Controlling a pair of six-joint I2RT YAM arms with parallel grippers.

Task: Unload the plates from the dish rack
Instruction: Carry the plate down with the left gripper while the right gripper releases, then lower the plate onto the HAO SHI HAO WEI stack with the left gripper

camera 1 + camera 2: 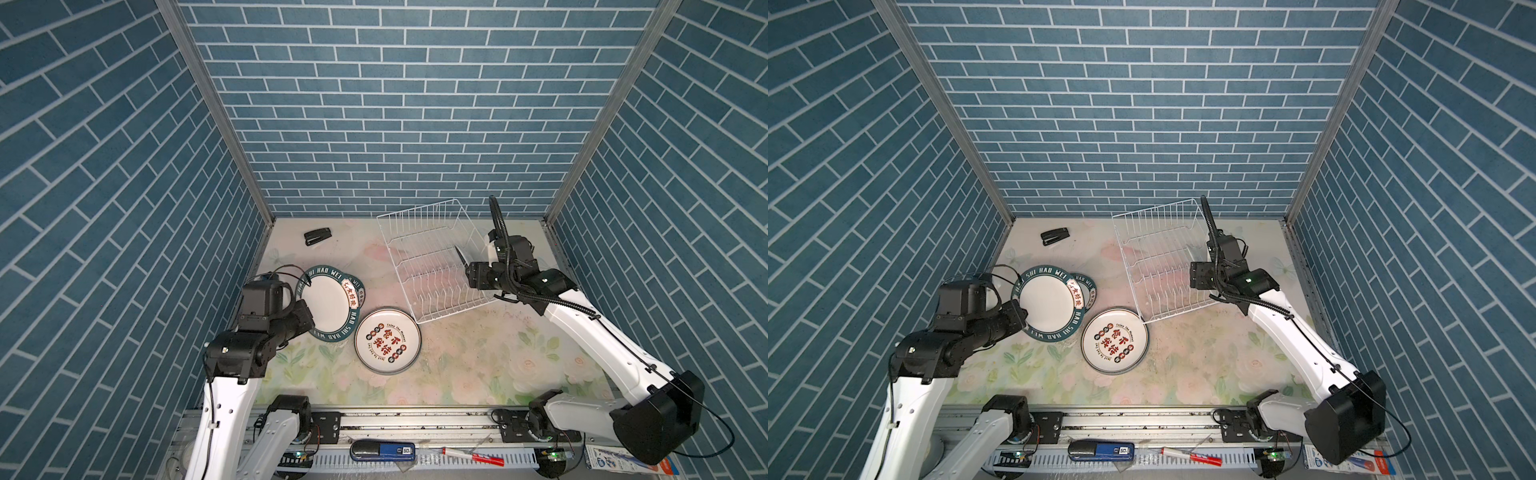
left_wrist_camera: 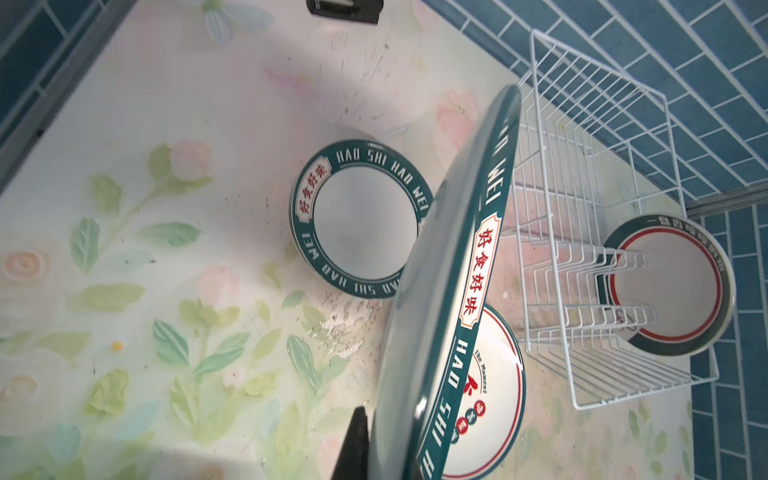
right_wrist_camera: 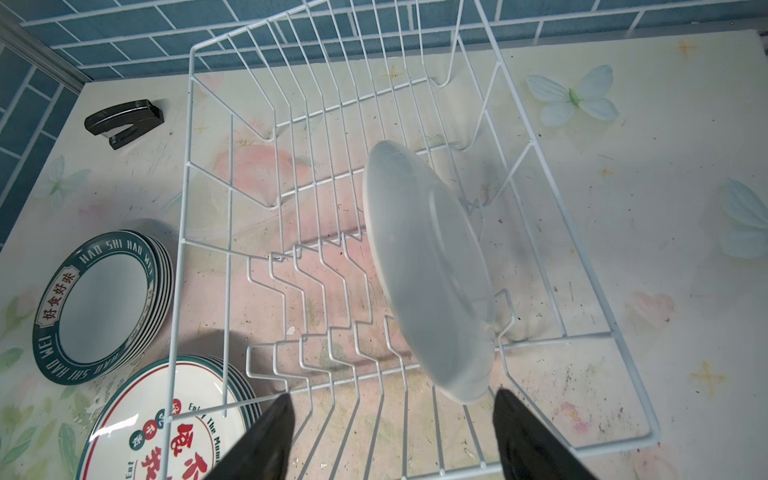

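1. My left fingers (image 2: 353, 444) are clamped on the rim of a green-rimmed plate (image 1: 326, 303), held tilted and well clear of the dish rack (image 3: 188, 165), off its left side.
2. Below that plate, a green-rimmed stack (image 3: 104, 307) lies flat on the table (image 1: 478, 365), near the rack's left wall.
3. A red-lettered stack (image 1: 387, 340) lies just beside the rack's near left corner.
4. My right fingers (image 3: 274, 436) stand apart at the rack's near end, gripping nothing.
5. One white plate (image 3: 428, 270) stands on edge inside the rack, toward its right wall, with its nearest rim still beyond my right fingers.
6. A black stapler (image 1: 318, 237) lies left of the rack's far corner.
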